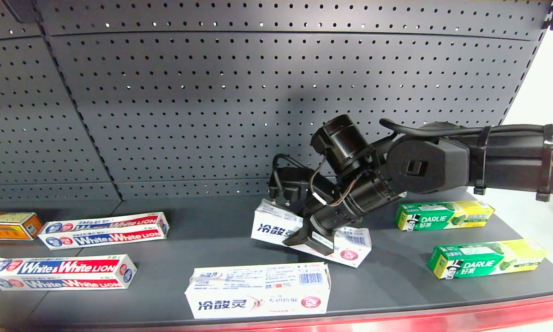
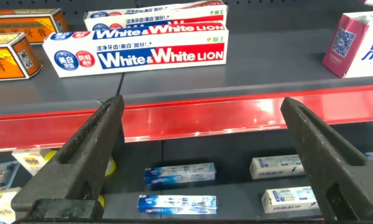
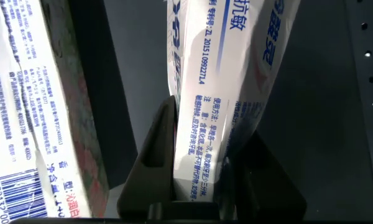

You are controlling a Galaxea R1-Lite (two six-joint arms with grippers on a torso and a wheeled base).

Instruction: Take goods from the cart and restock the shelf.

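Right tool (image 1: 311, 243) is clamped on the white toothpaste box (image 1: 271, 226), tilted mid shelf (image 1: 202, 230), just beyond its near twin (image 1: 258, 290). I'd lay it flat and square before letting go. Left tool (image 2: 202, 104) hangs wide open.

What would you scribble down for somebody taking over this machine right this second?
Right gripper: jaws shut on a white toothpaste box, held tilted and low over the shelf, towards the back.
Left gripper: jaws open and empty, in front of the shelf's red front edge.
Done: a matching white box lies at the front. Red-and-white boxes lie on the left, green boxes on the right.
Left: lay the held box flat, let go, fetch more goods.
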